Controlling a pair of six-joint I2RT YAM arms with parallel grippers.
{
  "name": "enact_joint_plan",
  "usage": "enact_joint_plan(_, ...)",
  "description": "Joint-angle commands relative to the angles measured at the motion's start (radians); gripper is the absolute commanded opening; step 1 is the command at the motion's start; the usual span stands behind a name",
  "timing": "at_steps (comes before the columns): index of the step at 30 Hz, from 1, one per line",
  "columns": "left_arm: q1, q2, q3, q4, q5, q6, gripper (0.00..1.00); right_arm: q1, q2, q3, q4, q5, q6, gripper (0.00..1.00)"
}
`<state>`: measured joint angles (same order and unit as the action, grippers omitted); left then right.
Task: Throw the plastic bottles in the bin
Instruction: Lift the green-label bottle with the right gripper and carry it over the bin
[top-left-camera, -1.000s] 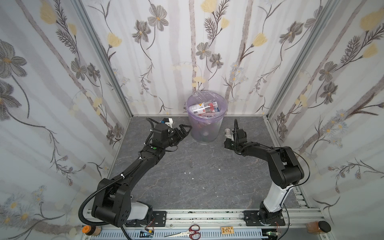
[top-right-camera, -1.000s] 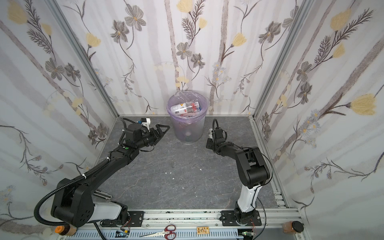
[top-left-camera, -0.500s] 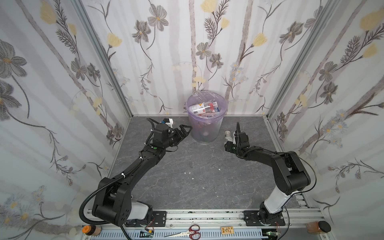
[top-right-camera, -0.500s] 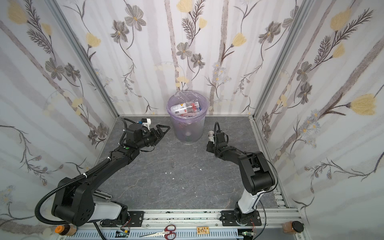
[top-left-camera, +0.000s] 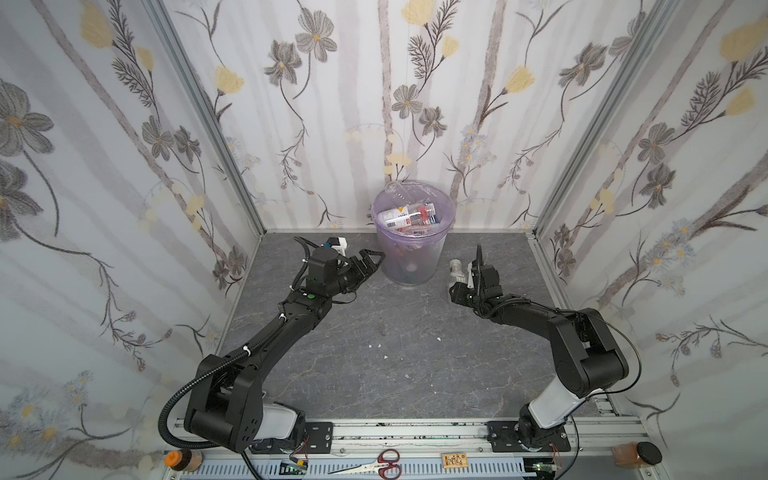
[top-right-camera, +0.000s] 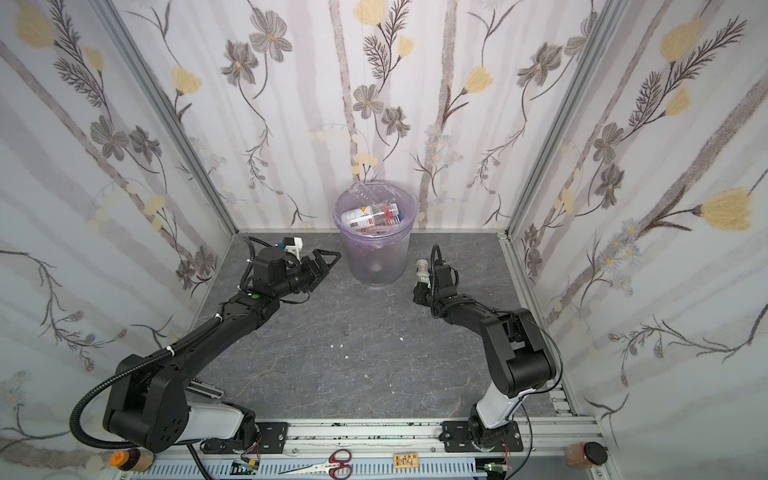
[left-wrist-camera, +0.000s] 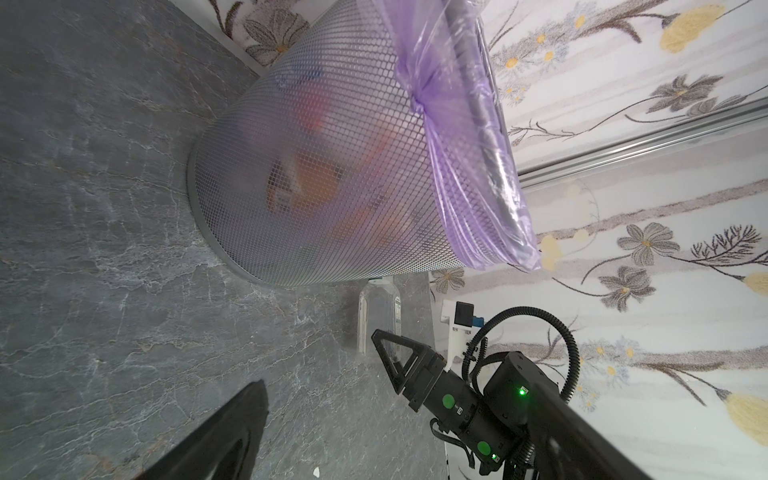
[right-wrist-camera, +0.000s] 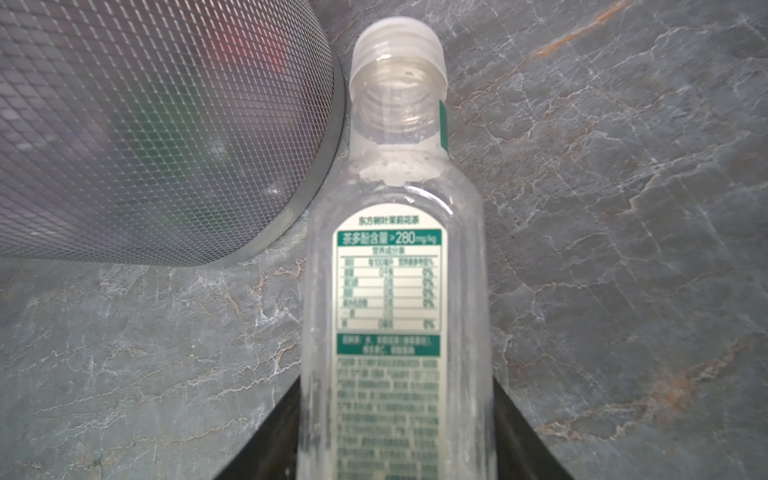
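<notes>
The bin (top-left-camera: 411, 253) (top-right-camera: 376, 257), a mesh basket lined with a lilac bag, stands at the back wall with several plastic bottles (top-left-camera: 409, 216) (top-right-camera: 370, 216) piled near its rim. My right gripper (top-left-camera: 459, 286) (top-right-camera: 419, 286) (right-wrist-camera: 395, 436) is shut on a clear bottle (top-left-camera: 455, 272) (top-right-camera: 422, 270) (right-wrist-camera: 395, 291) (left-wrist-camera: 378, 316) with a white cap and a green-and-white label. It holds the bottle low beside the bin's right base (right-wrist-camera: 145, 124). My left gripper (top-left-camera: 374, 257) (top-right-camera: 328, 257) stands open and empty at the bin's left side (left-wrist-camera: 332, 166).
Small white scraps (top-left-camera: 378, 345) lie on the grey floor. Scissors (top-left-camera: 374, 457), a brown jar with an orange lid (top-left-camera: 178, 459) and one with a black lid (top-left-camera: 631, 455) sit on the front rail. Patterned walls close in three sides.
The right arm's elbow has swung toward the front right while its gripper stays by the bin with the bottle. The left arm has not moved.
</notes>
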<state>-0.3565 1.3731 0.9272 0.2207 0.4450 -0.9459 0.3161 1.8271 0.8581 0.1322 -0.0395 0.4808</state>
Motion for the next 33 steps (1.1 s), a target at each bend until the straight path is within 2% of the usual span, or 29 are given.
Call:
enact_joint_plan(1,0.001,-0.002,0.001,0.029,-0.010,-0.003,1.00,0.001,-0.011,0.000,0.037,-0.006,0.001,0.37)
enact_joint_plan(5,0.000,0.000,0.010,0.029,-0.009,-0.004,1.00,0.001,-0.042,0.018,0.008,-0.006,-0.006,0.37)
enact_joint_plan(9,0.001,-0.002,0.023,0.029,-0.005,0.006,1.00,0.001,-0.134,0.103,-0.077,0.004,-0.031,0.37)
enact_joint_plan(14,0.001,-0.004,0.033,0.029,-0.014,0.011,1.00,0.001,-0.269,0.300,-0.162,0.012,-0.066,0.38)
enact_joint_plan(18,0.001,-0.002,0.032,0.029,-0.013,0.010,1.00,0.004,-0.319,0.499,-0.165,0.001,-0.076,0.37)
enact_joint_plan(21,0.001,-0.011,0.025,0.029,-0.014,0.012,1.00,0.007,-0.363,0.596,-0.088,0.010,-0.072,0.36)
enact_joint_plan(25,0.005,-0.025,0.011,0.029,-0.018,0.014,1.00,0.014,-0.461,0.573,0.181,0.043,-0.044,0.37)
enact_joint_plan(28,0.014,-0.037,0.002,0.025,-0.019,0.016,1.00,0.020,-0.500,0.557,0.309,0.098,-0.026,0.39)
enact_joint_plan(31,0.021,-0.039,-0.004,0.025,-0.020,0.016,1.00,0.021,-0.474,0.571,0.350,0.126,0.005,0.39)
enact_joint_plan(33,0.023,-0.034,-0.004,0.026,-0.019,0.016,1.00,0.022,-0.416,0.614,0.310,0.132,0.041,0.39)
